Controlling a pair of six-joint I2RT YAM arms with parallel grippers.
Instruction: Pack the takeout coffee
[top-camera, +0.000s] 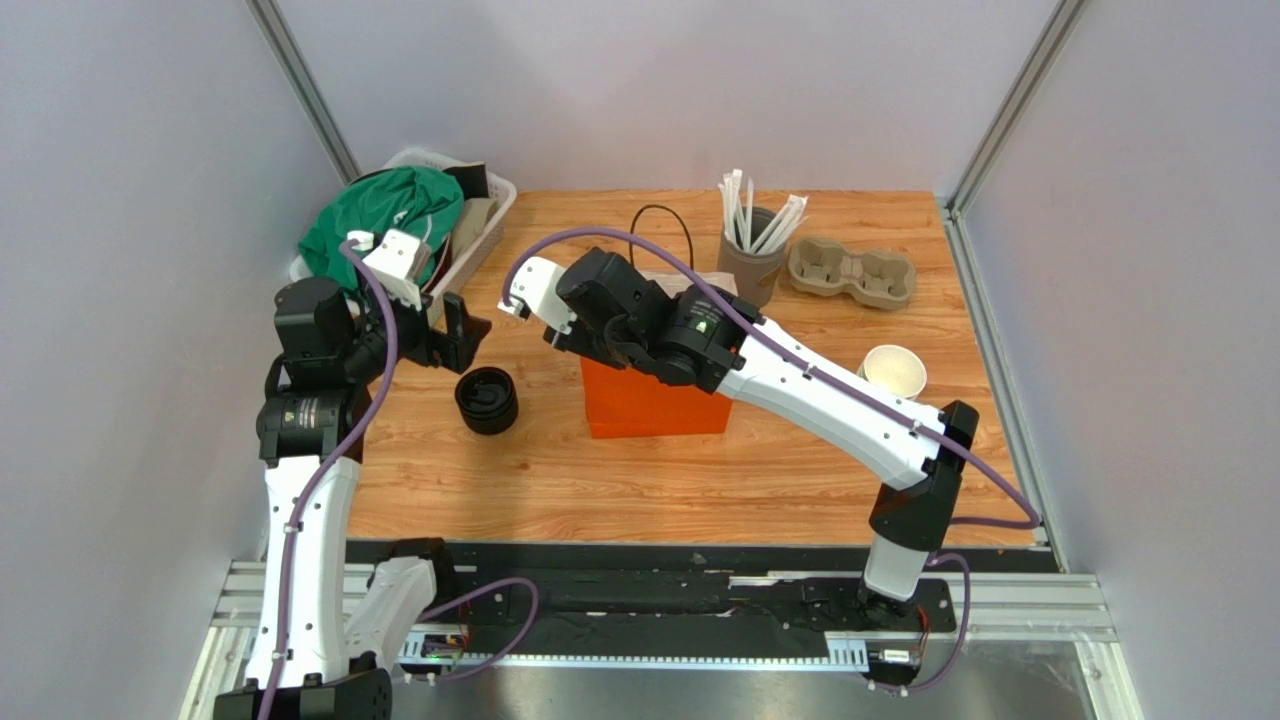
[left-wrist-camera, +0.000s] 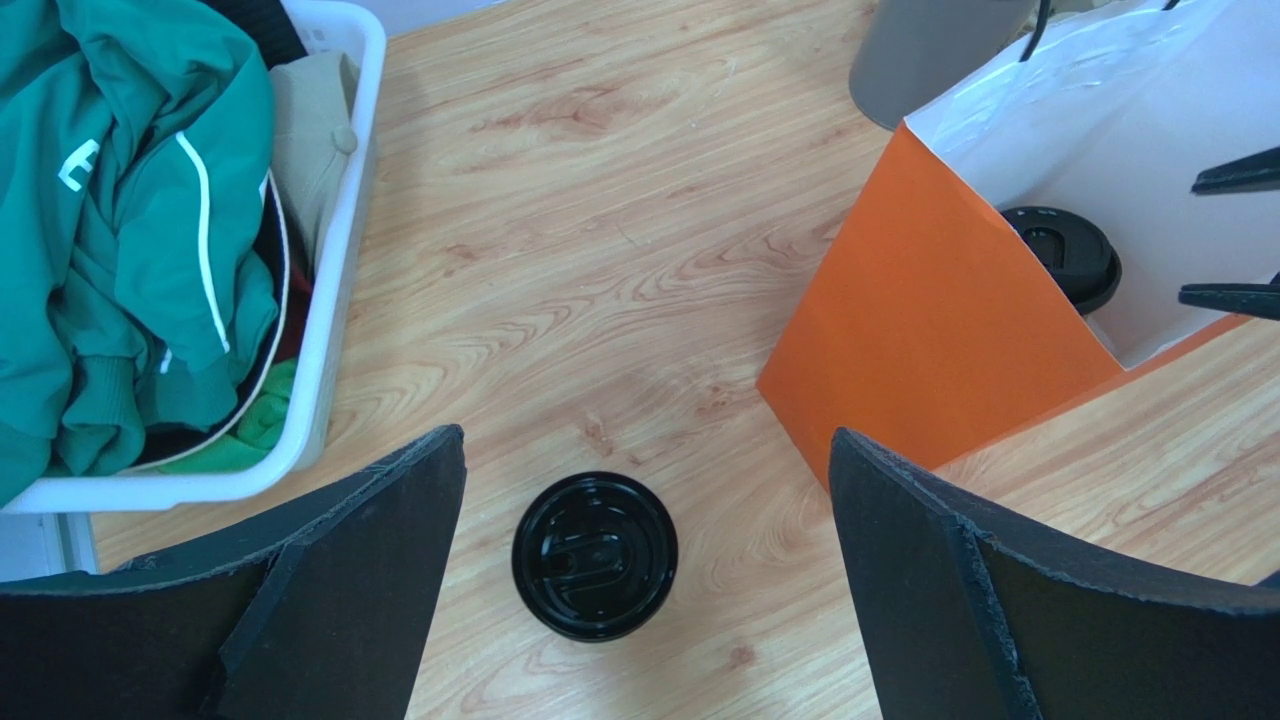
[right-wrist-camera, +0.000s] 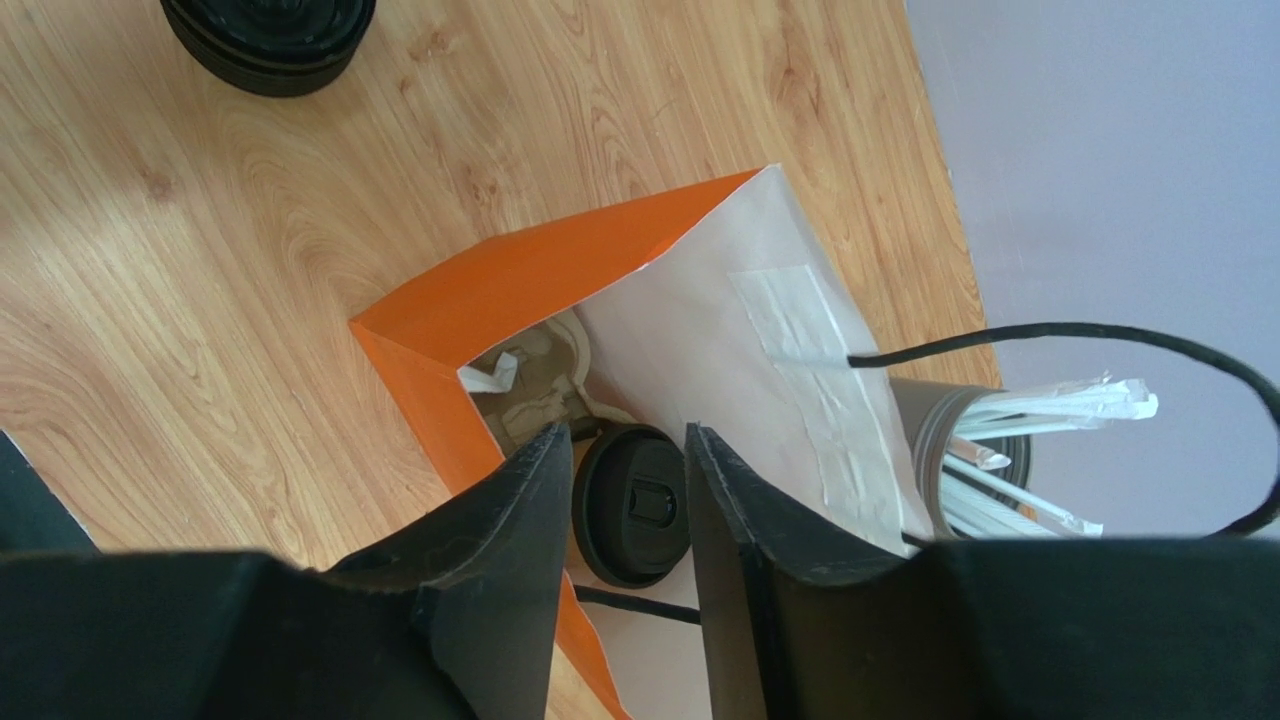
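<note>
The takeout coffee cup under its round black plastic lid (right-wrist-camera: 639, 503) stands inside the orange paper bag (right-wrist-camera: 496, 300). The right gripper (right-wrist-camera: 624, 450) hangs above with jaws parted, pinching nothing, and the left gripper (left-wrist-camera: 646, 450) is spread wide. A finger catching the bag wall on lifting could topple it

Lidded cup (left-wrist-camera: 1061, 255) in bag (left-wrist-camera: 932, 330); lids (left-wrist-camera: 594, 555) left of it; straw cup (top-camera: 751, 258) behind.

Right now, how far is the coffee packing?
Done: the lidded cup sits inside the orange bag. In hand: the right gripper hangs over it, jaws parted, holding nothing. To do: probably only lifting that arm out; the left gripper hovers open above spare lids.
</note>
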